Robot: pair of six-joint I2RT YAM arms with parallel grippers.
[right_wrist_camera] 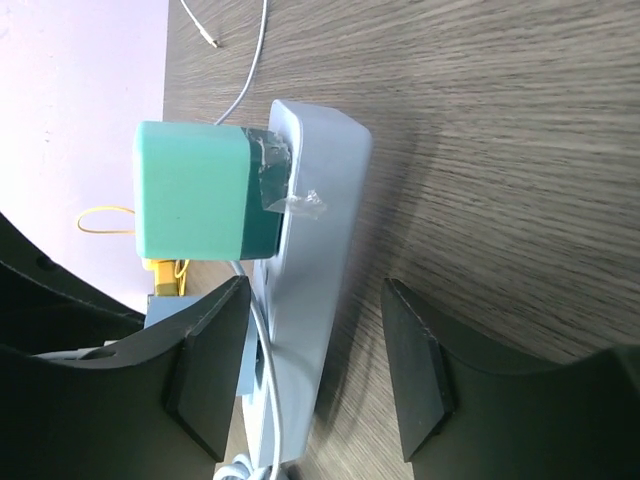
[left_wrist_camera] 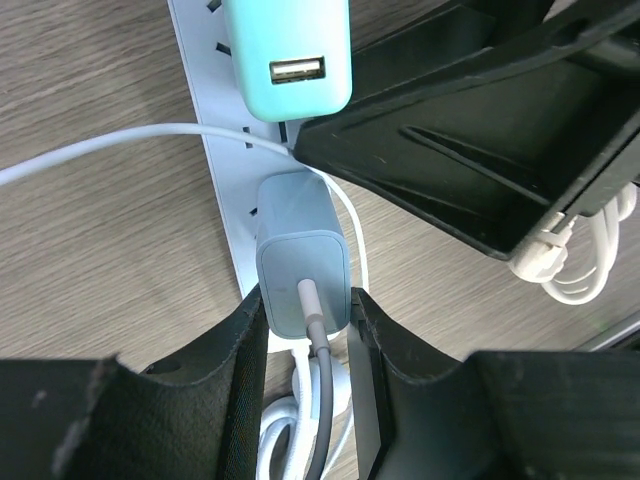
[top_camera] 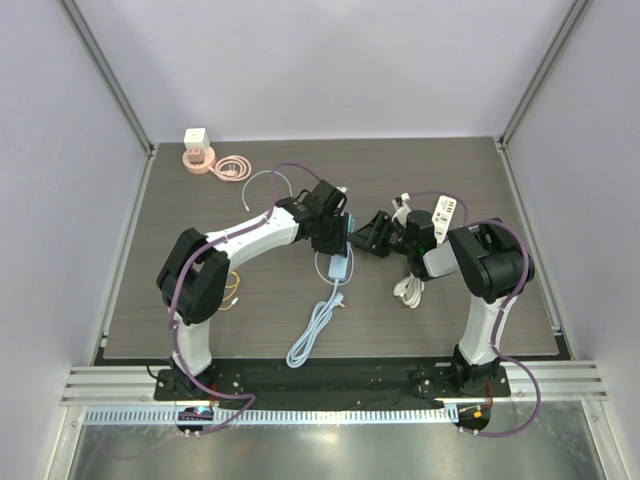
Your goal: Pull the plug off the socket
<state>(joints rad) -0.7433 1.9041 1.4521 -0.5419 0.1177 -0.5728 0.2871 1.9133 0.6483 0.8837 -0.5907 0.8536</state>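
– Plug, a grey-blue plastic block with a round grey cable out of its back, sits in the long white plastic power strip at mid-bench. Which arm has it?
– The left. The left gripper is clamped on the plug, one black finger flat against each side, near the cable end.
– And the right?
– The right gripper straddles the strip beside a mint-green square plastic charger, jaws apart. Its wrist view shows a sliver of dark wood-grain bench between the strip and one finger, so it does not look closed on anything.
– So where does the job stand?
– As I read it, the grasp is made and the pull is not: the plug looks fully seated.
– What does the pull ask for?
– A straight draw along the prongs, away from the strip's face, with no twist. The strip looks light and would likely ride along, so the right gripper probably has to pin or pinch it first. The thin white cord looped across the strip beside the plug could snag.
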